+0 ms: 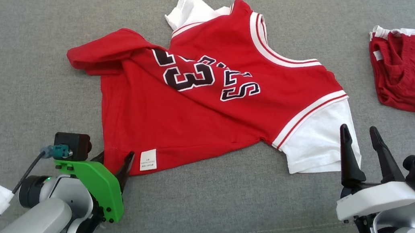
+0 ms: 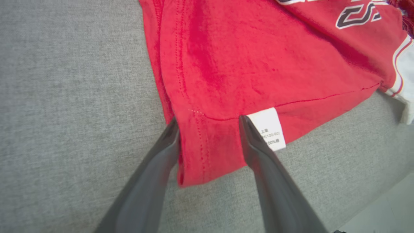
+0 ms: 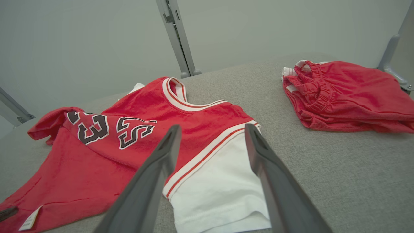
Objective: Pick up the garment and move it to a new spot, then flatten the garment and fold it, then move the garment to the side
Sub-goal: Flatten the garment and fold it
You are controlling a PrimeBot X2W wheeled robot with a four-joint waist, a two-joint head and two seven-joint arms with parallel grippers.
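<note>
left gripper [image 2: 208,119] sits wide open straddling the near hem corner [image 2: 194,155] of the jersey [image 1: 190,122] on the grey cushion [image 1: 18,45]; it stretches off toward the right gripper [image 1: 359,128], also open, hovering by the white sleeve [image 1: 321,144]

A red 23 jersey [image 1: 209,104] lies spread on the grey cushion [image 1: 18,45], its hem corner between the parted fingers of the left gripper [image 1: 115,160].
</note>
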